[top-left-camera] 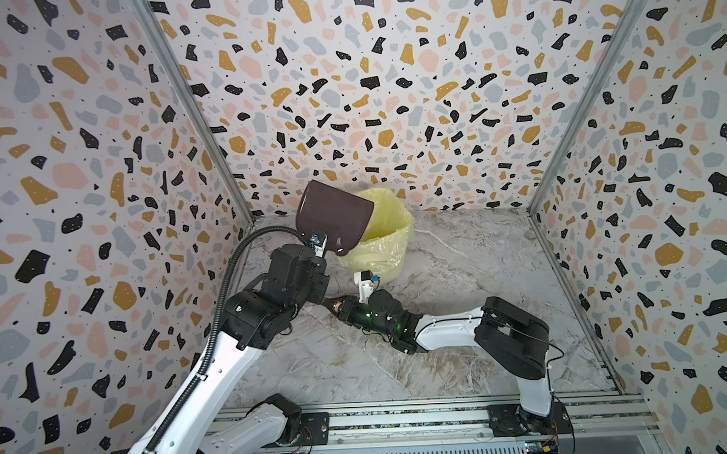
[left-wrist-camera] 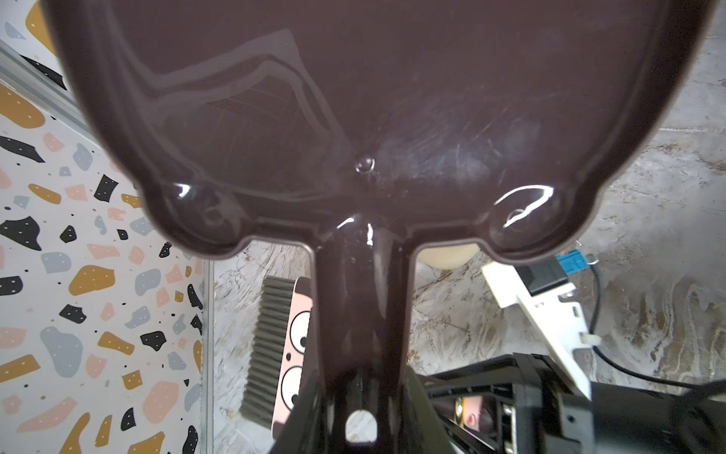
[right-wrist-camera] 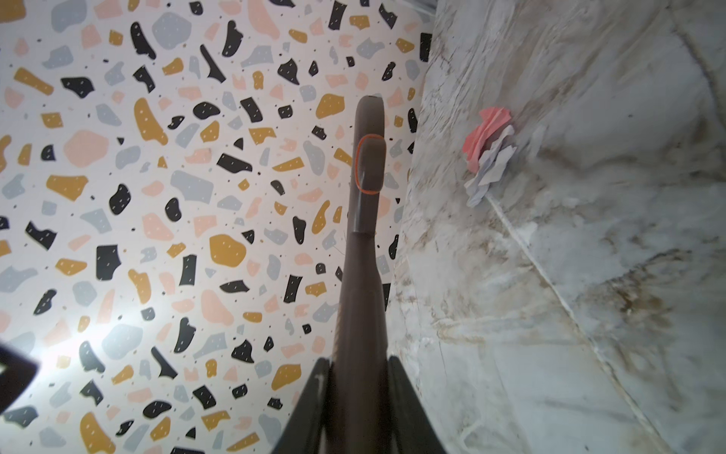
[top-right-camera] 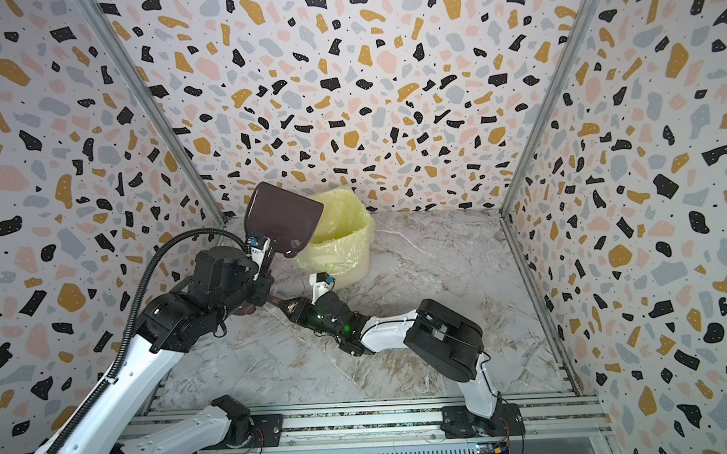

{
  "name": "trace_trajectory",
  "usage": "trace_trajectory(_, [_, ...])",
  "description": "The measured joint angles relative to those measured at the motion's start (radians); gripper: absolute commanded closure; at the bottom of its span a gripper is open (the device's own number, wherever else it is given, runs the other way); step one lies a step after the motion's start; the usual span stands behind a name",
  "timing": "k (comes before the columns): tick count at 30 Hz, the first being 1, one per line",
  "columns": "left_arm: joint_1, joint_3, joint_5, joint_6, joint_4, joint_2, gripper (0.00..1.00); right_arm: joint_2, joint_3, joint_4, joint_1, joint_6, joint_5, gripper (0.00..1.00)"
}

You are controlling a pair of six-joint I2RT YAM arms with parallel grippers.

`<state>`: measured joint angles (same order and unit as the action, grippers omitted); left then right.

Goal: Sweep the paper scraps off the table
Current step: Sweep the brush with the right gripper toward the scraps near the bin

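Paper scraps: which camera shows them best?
The right wrist view: pink and white scraps lie bunched together on the table. I find none in both top views. The dustpan fills most of the left wrist view, which shows none either.

Robot lab booth: terrazzo-print walls (top-left-camera: 348,91), marble-print table (top-left-camera: 480,274), aluminium base rail (top-left-camera: 401,418).

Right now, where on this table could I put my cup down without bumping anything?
The widest bare patch of table lies between the yellow-lined bin and the right wall, behind the right arm. Another lies in front, toward the rail. The left centre is crowded: left gripper with dustpan, right gripper with brush, plus paper scraps near the brush.
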<state>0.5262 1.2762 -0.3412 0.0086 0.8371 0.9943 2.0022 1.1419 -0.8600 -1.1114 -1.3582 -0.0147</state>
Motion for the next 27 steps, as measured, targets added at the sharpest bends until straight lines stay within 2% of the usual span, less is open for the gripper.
trace_trajectory(8, [-0.003,-0.005,0.004,0.018,0.023,-0.011,1.0,0.201,0.249,0.122,-0.007,-0.078,0.109,1.0])
trace_trajectory(17, [-0.005,-0.005,0.003,0.036,0.036,-0.011,1.0,0.288,0.438,0.336,-0.015,-0.154,0.159,1.0])
trace_trajectory(22, [-0.005,-0.005,0.003,0.04,0.039,-0.011,1.0,0.283,0.422,0.41,-0.015,-0.171,0.158,1.0])
trace_trajectory(27, [-0.005,-0.005,0.003,0.04,0.044,-0.012,1.0,0.137,0.238,0.415,-0.015,-0.186,0.154,1.0])
